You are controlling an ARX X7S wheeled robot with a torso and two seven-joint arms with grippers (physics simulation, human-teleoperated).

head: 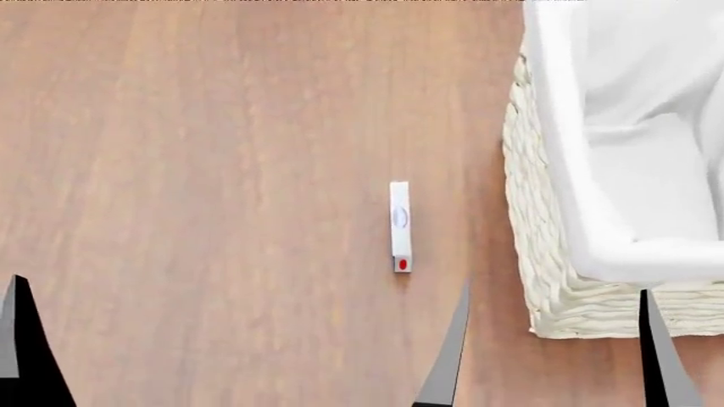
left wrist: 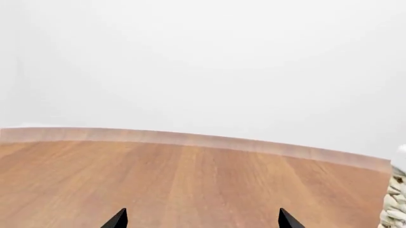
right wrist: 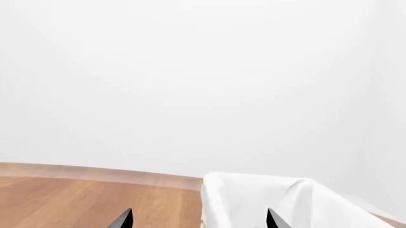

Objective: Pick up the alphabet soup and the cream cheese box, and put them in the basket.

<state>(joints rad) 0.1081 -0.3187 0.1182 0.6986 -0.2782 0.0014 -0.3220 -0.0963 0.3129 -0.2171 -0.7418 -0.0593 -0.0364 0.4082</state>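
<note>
Table: wood top [head: 226,170], white wall behind.
Cream cheese box [head: 399,225]: flat on table, just left of basket [head: 543,254], apart.
Soup: not seen.
L gripper [left wrist: 201,219]: tips wide, empty.
R gripper [head: 548,356]: tips wide, empty, near basket corner.

Left gripper [left wrist: 201,219]: only two dark fingertips [left wrist: 117,220] show in its wrist view, set wide apart, nothing between them. Right gripper [right wrist: 198,219]: same in its wrist view, two dark tips [right wrist: 123,219] spread wide, gap empty, nothing held. Head view: right gripper's two finger blades low in frame, pointing forward, parted; left gripper shows one dark finger only at the edge. Arms and wrists out of frame.
</note>
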